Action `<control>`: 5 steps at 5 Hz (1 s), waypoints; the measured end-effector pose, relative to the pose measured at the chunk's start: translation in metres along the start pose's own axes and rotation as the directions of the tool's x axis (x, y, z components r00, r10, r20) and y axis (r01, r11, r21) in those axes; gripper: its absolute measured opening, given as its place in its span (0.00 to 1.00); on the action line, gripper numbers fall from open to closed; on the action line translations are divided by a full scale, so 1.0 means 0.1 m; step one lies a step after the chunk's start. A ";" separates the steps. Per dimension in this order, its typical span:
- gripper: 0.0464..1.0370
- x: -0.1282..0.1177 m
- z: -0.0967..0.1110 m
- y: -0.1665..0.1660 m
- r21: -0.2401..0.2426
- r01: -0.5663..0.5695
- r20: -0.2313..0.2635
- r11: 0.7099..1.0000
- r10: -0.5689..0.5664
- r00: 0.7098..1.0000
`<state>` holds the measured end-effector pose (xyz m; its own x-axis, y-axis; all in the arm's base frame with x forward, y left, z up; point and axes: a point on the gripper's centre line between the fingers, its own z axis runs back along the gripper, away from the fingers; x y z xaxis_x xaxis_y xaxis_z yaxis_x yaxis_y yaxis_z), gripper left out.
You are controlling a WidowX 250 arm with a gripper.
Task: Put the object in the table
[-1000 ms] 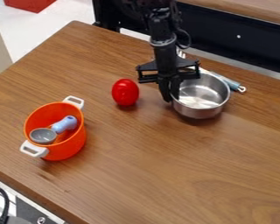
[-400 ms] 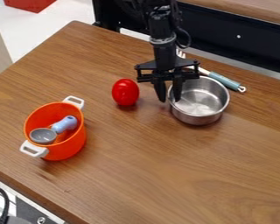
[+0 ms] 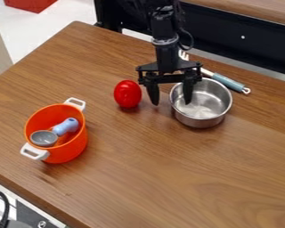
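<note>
The steel pot (image 3: 198,121) stands upright on the tabletop (image 3: 168,178), and I take it to be the task's object, since the sentence names none. The gripper (image 3: 171,103) is spread wide and straddles the pot's near-left wall, one finger outside it and the other over the open mouth. The likeliest trouble is a sideways exit: the inner finger could hook the rim and drag or tip the pot. Closing early would pinch the wall again. A swing to the left of the view might knock the round red object (image 3: 128,94), which is near the outer finger and looks apt to roll. If pushed backward, the pot could shove the teal-handled fork (image 3: 228,83) just behind it; I cannot tell whether they touch. Lifting straight up seems safest.

The pot is round and shallow, with a thin rim, shiny bare metal and pale reflections across its inner floor.
</note>
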<state>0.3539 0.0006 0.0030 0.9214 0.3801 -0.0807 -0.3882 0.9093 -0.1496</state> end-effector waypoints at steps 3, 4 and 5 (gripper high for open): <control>0.96 -0.27 0.30 -0.14 -0.049 0.106 0.041 0.993 -0.104 0.994; 0.96 -0.41 0.37 -0.12 -0.037 0.161 0.031 0.986 -0.160 0.987; 0.96 -0.55 0.38 -0.04 -0.012 0.229 0.034 0.973 -0.229 0.973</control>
<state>0.3056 -0.0172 0.0453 0.9858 0.1673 -0.0110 -0.1666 0.9701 -0.1764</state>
